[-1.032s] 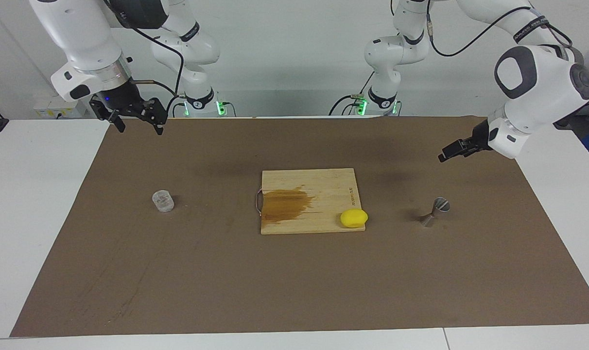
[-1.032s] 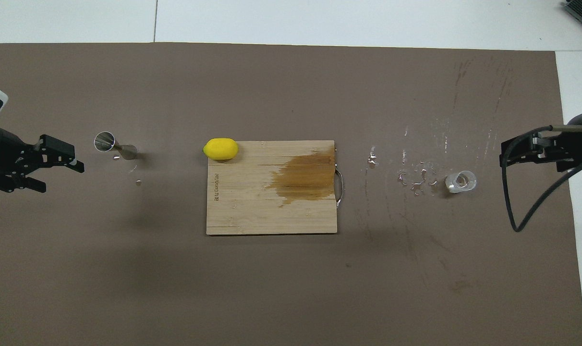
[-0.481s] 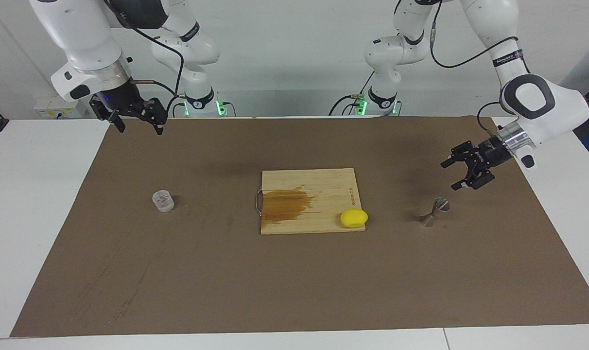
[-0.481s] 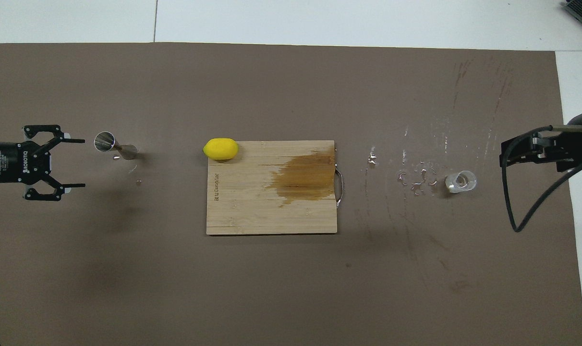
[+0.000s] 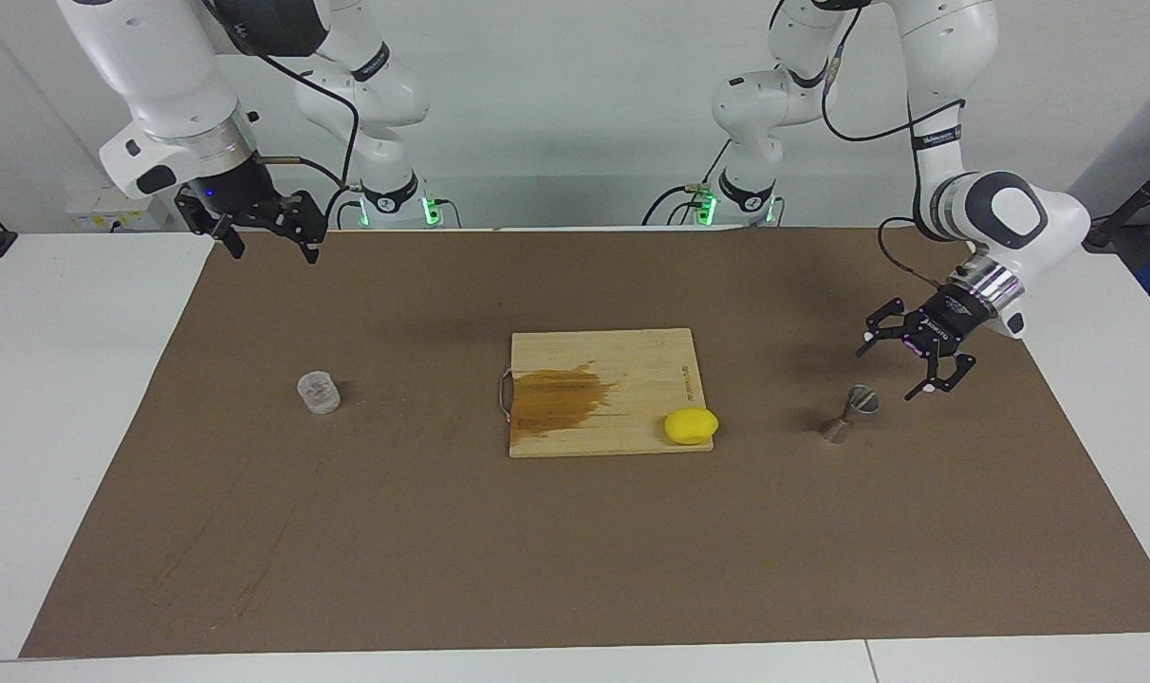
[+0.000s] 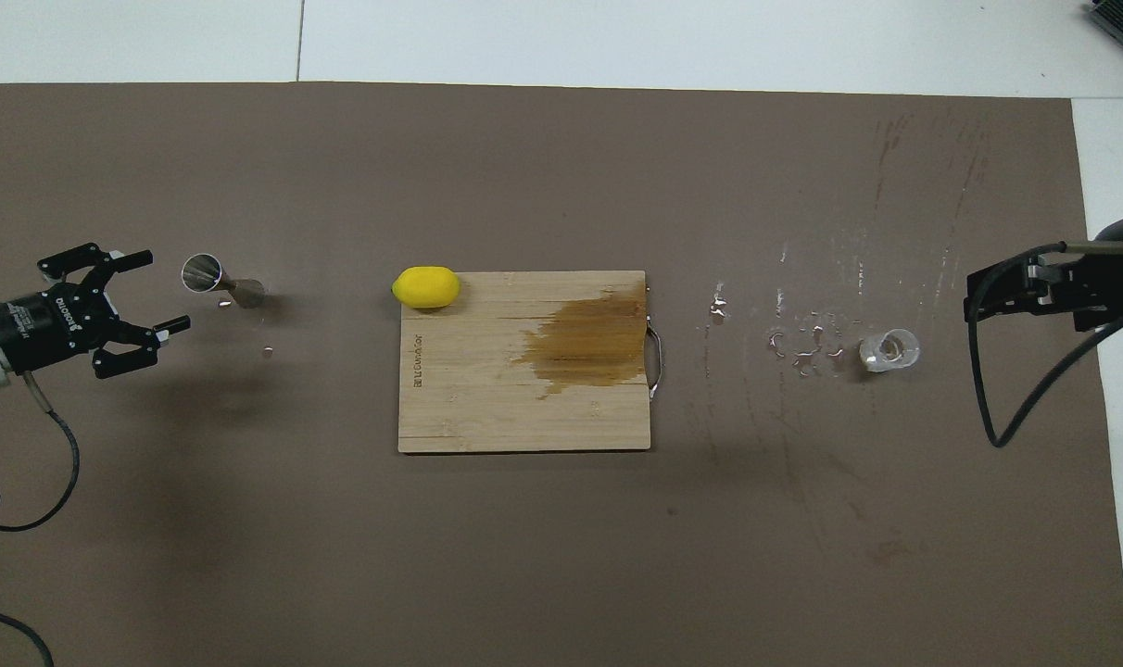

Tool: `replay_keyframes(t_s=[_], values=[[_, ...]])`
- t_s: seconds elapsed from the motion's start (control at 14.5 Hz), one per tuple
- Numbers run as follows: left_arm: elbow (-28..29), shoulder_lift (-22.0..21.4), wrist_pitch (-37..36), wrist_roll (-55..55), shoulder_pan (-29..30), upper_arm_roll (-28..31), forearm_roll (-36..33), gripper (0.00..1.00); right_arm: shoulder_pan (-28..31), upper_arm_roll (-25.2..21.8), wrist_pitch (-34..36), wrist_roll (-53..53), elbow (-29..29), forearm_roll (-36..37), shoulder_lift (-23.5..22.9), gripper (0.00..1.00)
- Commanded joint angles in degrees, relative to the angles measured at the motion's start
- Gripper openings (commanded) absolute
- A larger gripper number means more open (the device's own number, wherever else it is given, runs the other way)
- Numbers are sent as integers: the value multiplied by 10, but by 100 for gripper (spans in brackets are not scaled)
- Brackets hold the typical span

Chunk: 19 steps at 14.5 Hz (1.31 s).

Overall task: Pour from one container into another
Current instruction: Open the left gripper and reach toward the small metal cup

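The clear glass cup (image 5: 318, 392) (image 6: 889, 350) stands upright on the brown surface (image 5: 575, 550) (image 6: 524, 556), toward the right arm's end and about midway between the edge nearest the robots and the edge farthest from them. Small drops of liquid (image 6: 802, 343) lie on the surface just beside the cup, on the side toward the middle.

The steel jigger (image 5: 849, 413) (image 6: 220, 283) sits well apart from the cup, toward the left arm's end of the surface, at a similar distance from the robots. It appears tilted or lying over, its open mouth turned toward the left arm's end, though whether it rests on its side or on its base cannot be told for sure.

Between the two, at the middle of the surface, lies a wooden cutting board (image 5: 632, 365) (image 6: 487, 408) with a dark wet stain (image 5: 561, 398) (image 6: 589, 338) on the half toward the right arm's end. A yellow lemon (image 5: 691, 425) (image 6: 425, 286) rests at the board's corner toward the jigger, on the edge farther from the robots.

The left gripper (image 5: 908, 361) (image 6: 143, 290) hangs low over the surface just beside the jigger, on its side toward the left arm's end; its fingers are spread wide and hold nothing, and they do not touch the jigger.

The right gripper (image 5: 269, 240) (image 6: 974, 301) waits raised over the right arm's end of the surface, about midway along that end, its fingers apart and empty.
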State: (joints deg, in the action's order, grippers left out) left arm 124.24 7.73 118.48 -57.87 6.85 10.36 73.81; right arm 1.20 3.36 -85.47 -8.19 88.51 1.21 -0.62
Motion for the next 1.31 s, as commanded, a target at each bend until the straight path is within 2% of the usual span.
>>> replay_keyframes(t_s=[0.0, 0.55, 1.03, 1.17, 1.24], values=[[20, 1, 26, -9, -10, -3, 52, 100, 10, 3, 2, 15, 6, -11, 5, 100], [20, 19, 61, 17, -27, -8, 100, 99, 10, 3, 2, 15, 5, -11, 5, 100], [24, 20, 76, 30, -42, -7, 121, 87, 10, 3, 2, 15, 5, -11, 5, 100], [27, 19, 75, 30, -40, -8, 121, 79, 10, 3, 2, 15, 5, -11, 5, 100], [27, 19, 75, 30, -39, -7, 121, 72, 10, 3, 2, 15, 5, -11, 5, 100]])
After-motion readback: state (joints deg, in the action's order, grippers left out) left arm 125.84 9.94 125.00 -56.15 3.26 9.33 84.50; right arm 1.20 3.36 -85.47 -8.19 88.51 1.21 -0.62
